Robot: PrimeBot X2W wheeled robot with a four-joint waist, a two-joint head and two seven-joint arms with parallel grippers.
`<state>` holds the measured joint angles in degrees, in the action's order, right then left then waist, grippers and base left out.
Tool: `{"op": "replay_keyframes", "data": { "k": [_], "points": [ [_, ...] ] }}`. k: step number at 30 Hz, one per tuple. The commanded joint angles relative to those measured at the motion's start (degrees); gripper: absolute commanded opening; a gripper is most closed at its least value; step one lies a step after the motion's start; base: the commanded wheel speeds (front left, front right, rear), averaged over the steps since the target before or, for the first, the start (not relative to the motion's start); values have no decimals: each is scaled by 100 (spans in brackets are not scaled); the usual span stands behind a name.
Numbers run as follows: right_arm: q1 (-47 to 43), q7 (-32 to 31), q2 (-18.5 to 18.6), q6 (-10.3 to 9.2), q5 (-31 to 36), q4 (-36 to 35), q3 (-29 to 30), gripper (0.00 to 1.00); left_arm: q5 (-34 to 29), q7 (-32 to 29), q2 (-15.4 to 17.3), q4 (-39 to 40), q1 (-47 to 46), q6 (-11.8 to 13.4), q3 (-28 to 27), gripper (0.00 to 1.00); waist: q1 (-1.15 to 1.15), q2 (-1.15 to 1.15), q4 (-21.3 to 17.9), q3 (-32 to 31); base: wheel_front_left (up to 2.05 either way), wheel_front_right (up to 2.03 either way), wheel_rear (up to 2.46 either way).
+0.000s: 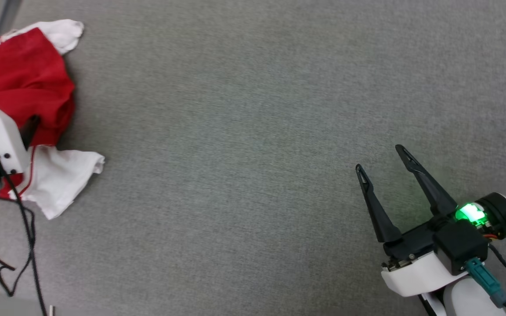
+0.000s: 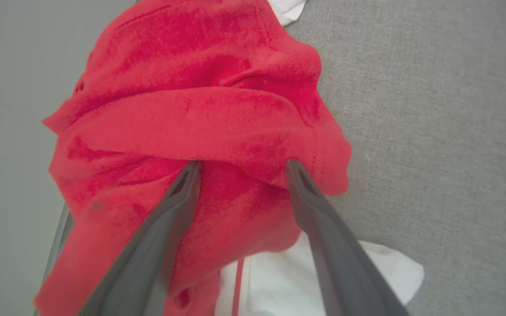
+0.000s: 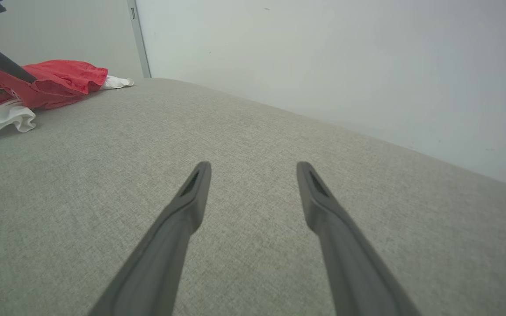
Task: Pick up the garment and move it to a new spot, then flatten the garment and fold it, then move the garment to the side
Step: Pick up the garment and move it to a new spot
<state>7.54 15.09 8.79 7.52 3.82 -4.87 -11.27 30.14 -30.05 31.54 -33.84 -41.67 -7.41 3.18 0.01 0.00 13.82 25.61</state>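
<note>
Garment (image 1: 24, 74): a crumpled heap at the far left of the head view, red body bunched up, one white sleeve poking out at the top and another spread below it.
Garment, close (image 2: 200, 114): red folds lie across each other, with white cloth and a red stripe beneath.
Left gripper (image 2: 242, 163): directly over the heap; the jaws stand apart, their tips meeting the lower edge of a raised red fold, not pinched on it.
Right gripper (image 1: 379, 157): well apart from the garment, low at the right; its jaws (image 3: 254, 164) are spread wide over bare fabric, holding nothing.
Grey fabric surface (image 1: 253, 131): carries the garment (image 3: 59, 79).
Pale wall (image 3: 323, 66): behind the surface.
Black cable (image 1: 27, 228): hangs below the left arm.
</note>
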Motion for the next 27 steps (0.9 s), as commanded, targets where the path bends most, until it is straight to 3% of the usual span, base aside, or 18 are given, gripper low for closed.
{"op": "replay_keyframes", "data": {
  "k": [1, 5, 15, 16, 17, 27],
  "points": [
    [63, 12, -12, -6, 50, -43, -54, 100, 49, -181, 104, -103, -114, -6, -5, 100, -1, 0, -194, 189, 0, 0, 0],
    [43, 12, -41, -6, 93, -112, -136, 100, 227, -595, 198, -389, -90, 31, -79, 100, -1, 0, -310, 303, 0, 0, 0],
    [109, 12, 104, -6, 152, -216, -60, 100, 440, -761, 115, -1094, 162, 129, -142, 100, -1, 0, -420, 515, 0, 0, 0],
    [102, 12, 112, -6, 160, -215, -44, 100, 481, -821, 61, -1141, 193, 116, -106, 26, -1, 0, -412, 513, 0, 0, 0],
    [89, 12, 118, -6, 167, -214, -28, 100, 530, -872, 16, -1151, 219, 87, -65, 0, -1, 0, -402, 504, 0, 0, 0],
    [78, 12, -12, -6, 160, -147, 12, 100, 461, 566, 282, -741, -84, 21, -181, 0, -1, 0, -374, 23, 0, 0, 0]
  ]
}}
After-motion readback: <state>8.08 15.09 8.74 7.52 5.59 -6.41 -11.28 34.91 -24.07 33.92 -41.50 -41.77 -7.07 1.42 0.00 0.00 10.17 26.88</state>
